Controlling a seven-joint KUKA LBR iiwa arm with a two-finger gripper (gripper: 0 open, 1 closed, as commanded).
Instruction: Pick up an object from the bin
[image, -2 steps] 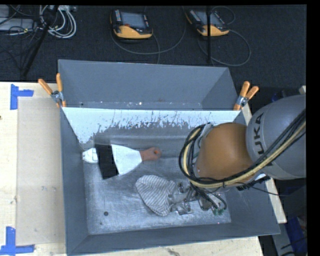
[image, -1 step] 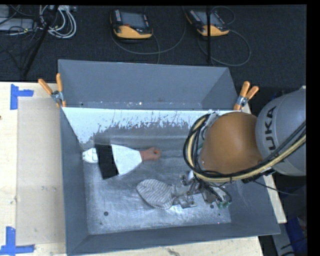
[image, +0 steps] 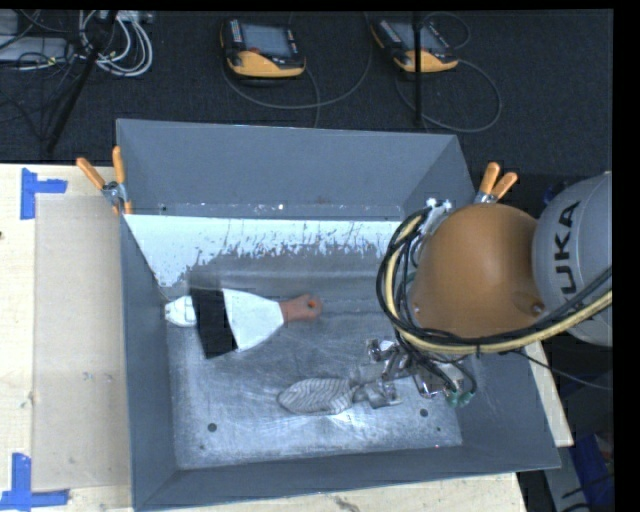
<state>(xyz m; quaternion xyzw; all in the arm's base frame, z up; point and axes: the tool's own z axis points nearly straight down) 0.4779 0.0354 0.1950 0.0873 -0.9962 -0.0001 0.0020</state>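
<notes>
My gripper (image: 378, 388) is low in the bin's front right part, under the arm's orange cover. Right next to it on the left lies a flat grey oval thing with a ribbed pattern (image: 315, 395), its right end at the gripper. Whether the gripper touches it I cannot tell. Farther left, in the middle of the bin floor, rests a brush (image: 250, 318) with a white body, a black bristle block and a short brown handle that points right. A small white lump (image: 180, 312) lies at the brush's left end.
The arm and its cable loops hang over the bin's right side. The bin's sloping walls rise on all sides, the front wall close to the gripper.
</notes>
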